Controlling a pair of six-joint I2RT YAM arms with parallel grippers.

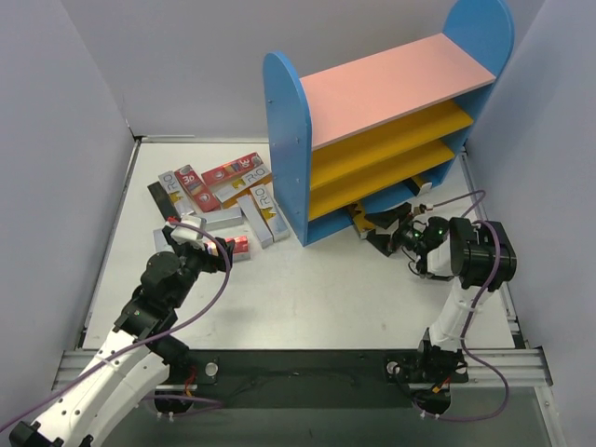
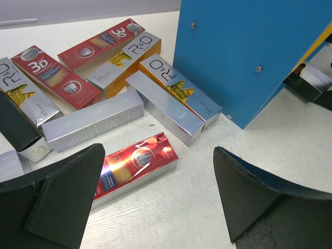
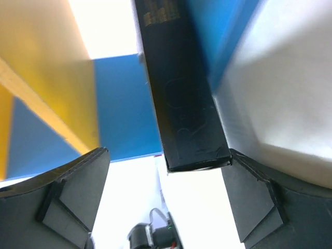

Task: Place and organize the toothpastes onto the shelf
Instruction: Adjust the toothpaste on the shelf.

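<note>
White table [image 1: 326, 289] under shelf [image 1: 391, 121] and toothpastes [image 1: 219, 191]

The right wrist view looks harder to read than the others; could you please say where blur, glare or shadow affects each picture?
Right wrist: the shelf behind the dark box is soft and out of focus, and the white areas are blown out. Left wrist: sharp, with glare on the red foil toothpaste box. Top external: evenly lit, though the shelf's bottom level lies in shadow.
</note>
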